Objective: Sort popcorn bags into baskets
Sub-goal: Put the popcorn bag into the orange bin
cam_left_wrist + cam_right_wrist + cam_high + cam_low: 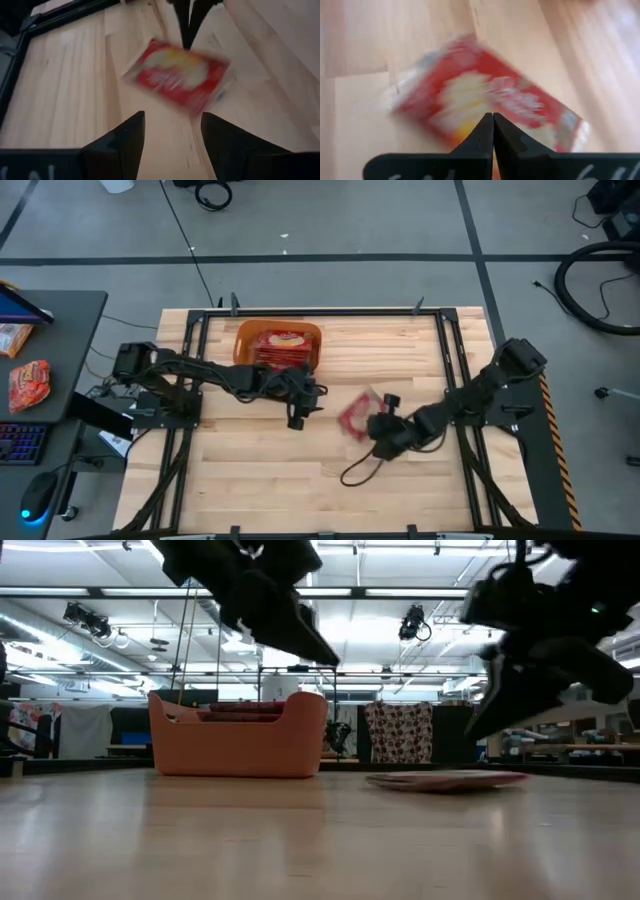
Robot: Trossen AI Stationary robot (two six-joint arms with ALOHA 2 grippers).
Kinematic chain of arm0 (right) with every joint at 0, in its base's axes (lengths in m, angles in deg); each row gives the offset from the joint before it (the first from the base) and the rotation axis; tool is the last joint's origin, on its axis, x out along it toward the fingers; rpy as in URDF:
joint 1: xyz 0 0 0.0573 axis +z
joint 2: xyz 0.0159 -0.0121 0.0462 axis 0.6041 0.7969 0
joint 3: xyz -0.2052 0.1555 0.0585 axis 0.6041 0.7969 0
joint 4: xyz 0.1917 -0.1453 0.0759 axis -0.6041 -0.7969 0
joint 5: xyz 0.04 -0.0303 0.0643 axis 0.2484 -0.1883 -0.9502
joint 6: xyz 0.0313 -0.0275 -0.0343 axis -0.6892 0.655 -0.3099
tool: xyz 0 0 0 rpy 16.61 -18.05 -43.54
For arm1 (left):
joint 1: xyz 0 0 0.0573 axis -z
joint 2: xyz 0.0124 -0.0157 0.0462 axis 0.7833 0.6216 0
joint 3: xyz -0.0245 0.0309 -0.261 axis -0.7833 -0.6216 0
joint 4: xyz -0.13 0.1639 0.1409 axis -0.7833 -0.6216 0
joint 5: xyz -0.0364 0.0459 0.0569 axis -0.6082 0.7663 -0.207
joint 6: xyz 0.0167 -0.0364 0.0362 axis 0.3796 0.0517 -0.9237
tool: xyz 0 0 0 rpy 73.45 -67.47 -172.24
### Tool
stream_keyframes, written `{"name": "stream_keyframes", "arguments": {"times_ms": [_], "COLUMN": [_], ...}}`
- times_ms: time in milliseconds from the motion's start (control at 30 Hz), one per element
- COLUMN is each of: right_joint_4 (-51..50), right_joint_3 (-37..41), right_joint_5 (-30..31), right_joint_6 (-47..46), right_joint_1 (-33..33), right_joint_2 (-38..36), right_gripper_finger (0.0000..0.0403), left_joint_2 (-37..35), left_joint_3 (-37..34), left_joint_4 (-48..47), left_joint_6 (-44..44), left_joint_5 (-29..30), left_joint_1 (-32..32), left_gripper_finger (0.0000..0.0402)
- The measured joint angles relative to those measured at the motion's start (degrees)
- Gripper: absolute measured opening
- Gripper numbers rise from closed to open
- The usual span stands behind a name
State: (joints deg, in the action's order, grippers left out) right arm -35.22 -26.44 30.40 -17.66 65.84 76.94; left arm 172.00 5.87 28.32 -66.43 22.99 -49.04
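The right gripper (493,122) is seen with its two fingers pressed together, tip against tip, and nothing is pinched between them. Directly ahead of and beneath those closed tips a single popcorn bag (485,97) is found, lying flat on the wooden table (260,470), its cream picture facing up. In the high view the right gripper (378,426) is placed just beside this popcorn bag (355,415), at its edge; whether the tips touch the wrapper cannot be told. In the low view the bag (447,779) is shown flat on the boards with the right gripper (500,705) above its one end.

On the far side of the bag from the right gripper, the left gripper (298,418) is held near it with its fingers (125,140) spread apart and empty; the same bag (176,76) is seen ahead of them, apart from the tips.

Farther out, beyond the left gripper, the orange basket (244,337) is set near the table's far edge, with more popcorn bags (279,346) stacked inside it.
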Motion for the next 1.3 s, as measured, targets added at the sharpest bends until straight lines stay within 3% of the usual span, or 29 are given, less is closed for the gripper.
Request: {"name": "stream_keyframes", "arguments": {"times_ms": [200, 400, 667, 867, 967, 1133, 1300], "right_joint_4": [-0.32, -4.22, -4.38, -3.91, -2.78, -0.60, 0.48], "right_joint_3": [-2.96, -2.91, -2.77, -2.24, -2.24, -2.24, -2.24], "right_joint_5": [-1.51, 0.20, 0.57, -0.32, -1.37, -2.01, -2.01], "right_joint_6": [18.10, 21.73, 19.56, 15.37, 14.31, 14.35, 14.26], "right_joint_1": [-0.39, -1.36, -6.35, -8.49, -8.49, -7.56, -6.52], "right_joint_2": [0.13, 0.18, 0.15, 0.15, 0.15, 0.15, 0.15], "right_gripper_finger": [0.0010, 0.0039, 0.0137, 0.0186, 0.0200, 0.0208, 0.0204], "left_joint_2": [6.33, 14.06, 18.82, 22.28, 24.08, 26.11, 26.84], "left_joint_3": [0.04, 0.00, 0.04, -0.02, 0.07, 0.11, 0.31], "left_joint_4": [4.44, 14.38, 16.57, 19.39, 22.37, 25.29, 25.69], "left_joint_6": [1.63, 2.95, -7.43, -13.24, -14.89, -16.88, -17.34], "left_joint_5": [0.02, 1.15, 5.03, 8.47, 12.44, 13.15, 12.67], "left_joint_1": [0.26, 0.30, 2.29, 4.03, 4.24, 3.69, 3.28], "left_gripper_finger": [0.0199, 0.0199, 0.0199, 0.0199, 0.0199, 0.0189, 0.0125]}}
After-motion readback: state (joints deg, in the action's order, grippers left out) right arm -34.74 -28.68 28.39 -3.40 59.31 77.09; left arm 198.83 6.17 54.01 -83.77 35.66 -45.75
